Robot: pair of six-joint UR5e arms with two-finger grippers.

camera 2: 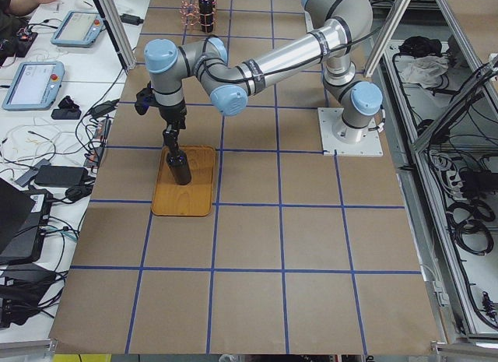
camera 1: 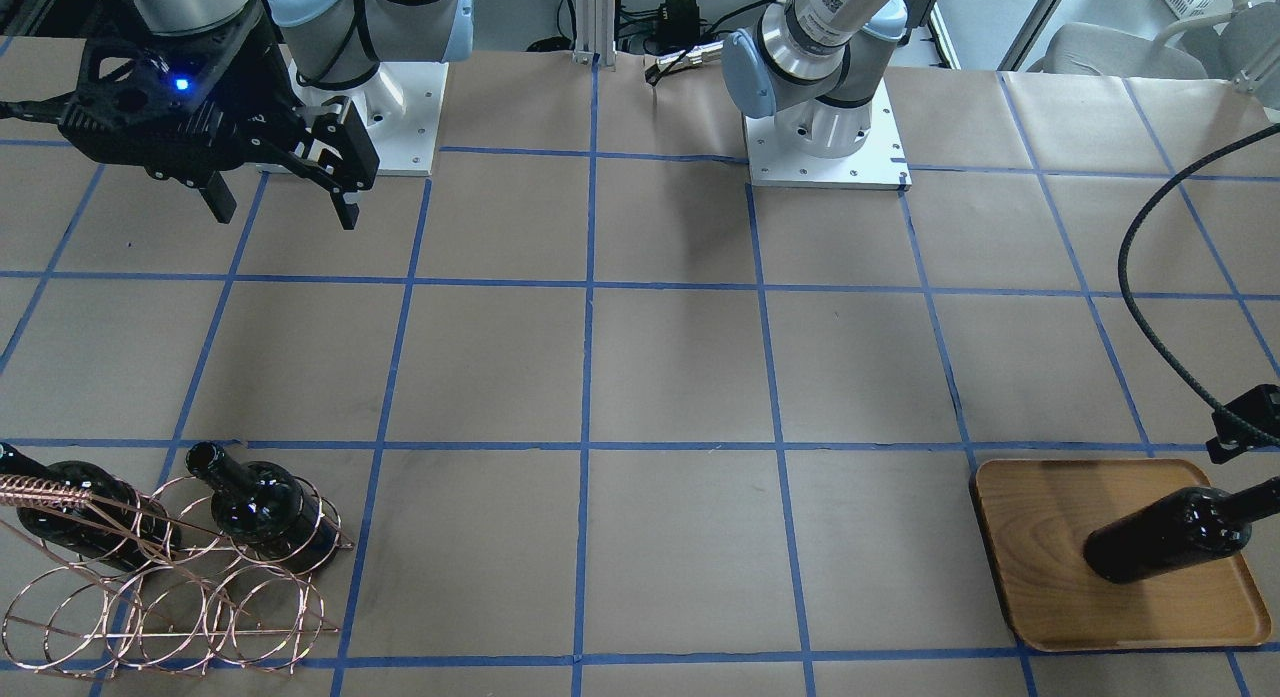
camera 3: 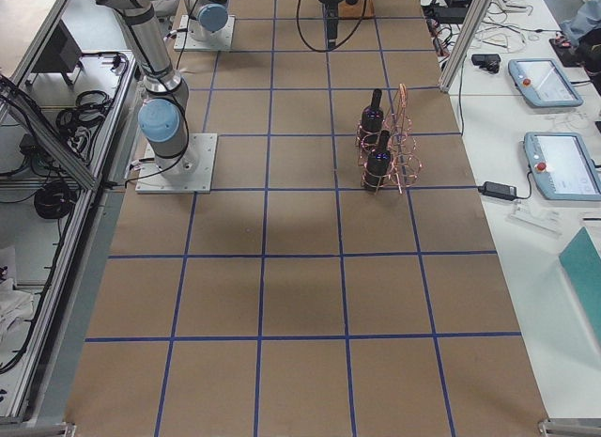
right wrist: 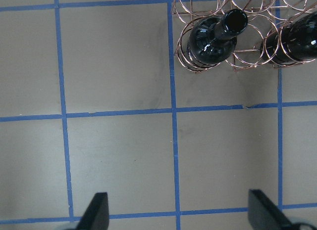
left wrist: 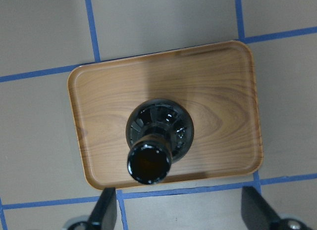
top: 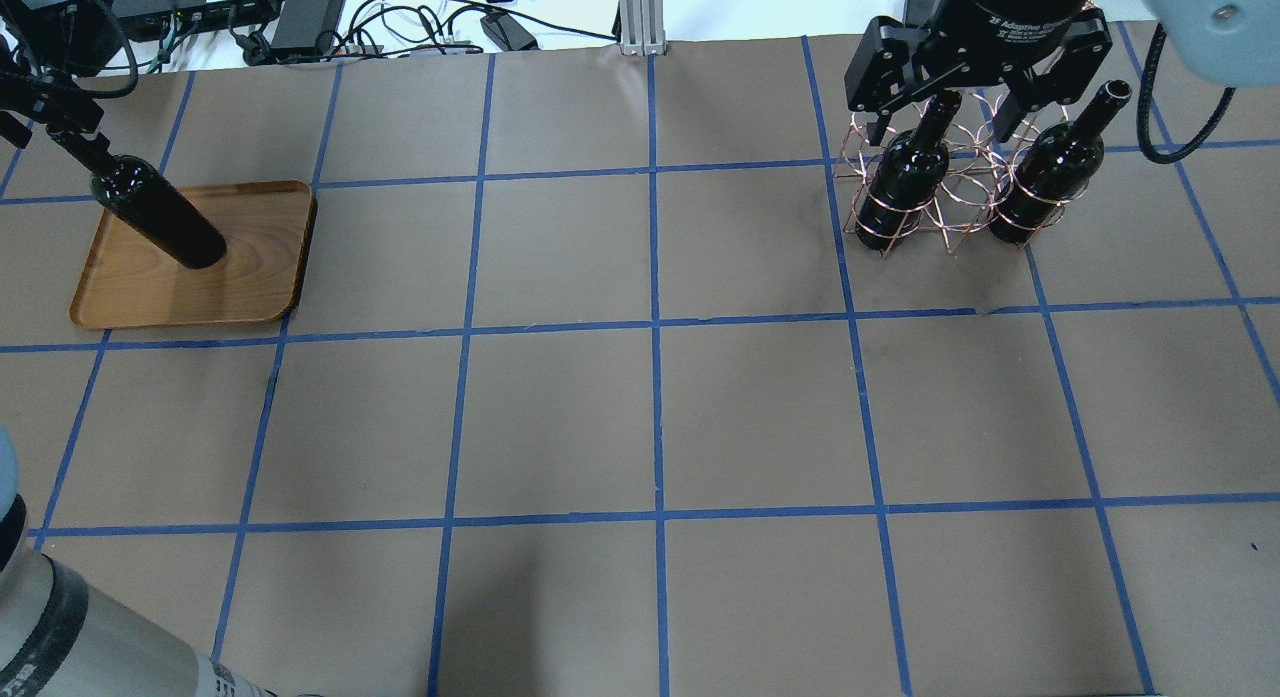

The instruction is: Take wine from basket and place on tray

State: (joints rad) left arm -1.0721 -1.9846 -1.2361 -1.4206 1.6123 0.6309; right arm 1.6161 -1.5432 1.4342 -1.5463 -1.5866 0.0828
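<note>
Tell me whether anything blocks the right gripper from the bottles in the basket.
Nothing visible does. The right gripper hangs open over bare table; both bottles stand in the basket, necks exposed.

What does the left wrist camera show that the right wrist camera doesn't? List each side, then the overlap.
Left wrist only: a wooden tray with one black bottle standing on it, below the open left claw. Right wrist only: the wire basket holding two bottles, away from the open right claw. Both: a brown table with blue tape lines.
</note>
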